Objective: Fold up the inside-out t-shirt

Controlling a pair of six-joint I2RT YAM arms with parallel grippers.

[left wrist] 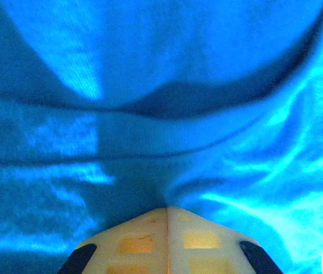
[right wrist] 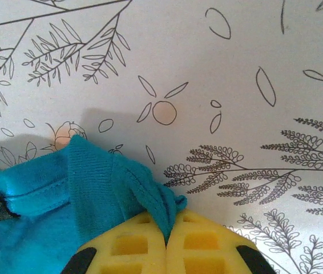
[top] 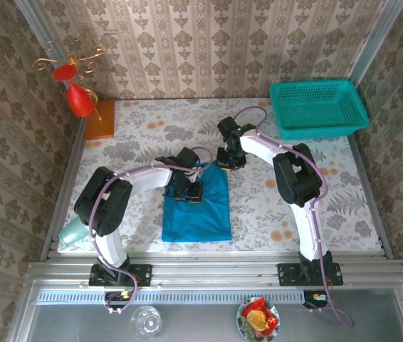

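Inside-out t-shirt (top: 198, 210), lying mid-table as a narrow, part-folded panel. My right gripper (right wrist: 167, 224) is clamped on its ribbed far corner. My left gripper (left wrist: 167, 212) has its fingers together against the cloth, but I cannot tell if it has a pinch. Good practice: lift both corners level, keep the edge taut, lay it square on the near hem. Open tablecloth (top: 280, 206) lies right and beyond; the mesh basket (top: 315, 107) stands well apart.

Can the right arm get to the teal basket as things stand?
Probably not cleanly: the right gripper is shut on the t-shirt's ribbed edge, so it would drag cloth along. The table between it and the teal mesh basket looks bare.
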